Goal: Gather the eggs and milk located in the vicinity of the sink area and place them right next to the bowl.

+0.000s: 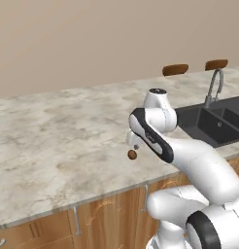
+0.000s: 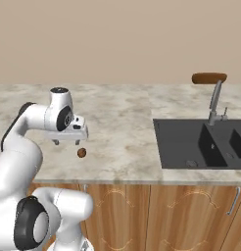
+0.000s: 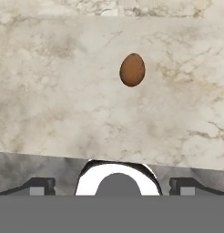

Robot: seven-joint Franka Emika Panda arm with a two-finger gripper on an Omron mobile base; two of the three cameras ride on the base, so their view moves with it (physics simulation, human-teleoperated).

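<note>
**Egg alone on marble counter, below robot hand**

Counter of pale veined marble, spread wide across the kitchen, above wooden cabinet fronts. Dark grey sink sunk into the counter, with curved metal faucet behind it, well apart from the arm. Brown stool seats just past the far edge.

White robot arm bent over the counter's near edge, gripper aimed downward above the marble. Finger tips set wide apart at the bottom corners of the hand view, nothing between them.

One small brown egg lying on bare marble, just beside and below the gripper, near the front edge, well apart from the sink. Same egg visible in the left base view and right base view.

Likely handling: light, rigid but brittle shell, smooth and rounded, prone to rolling or slipping out of a pinch. Best taken across the narrow middle, fingers on either side of the widest girth, with gentle closing force. Risk of cracking under a hard squeeze, or of rolling toward the counter edge if nudged.
</note>
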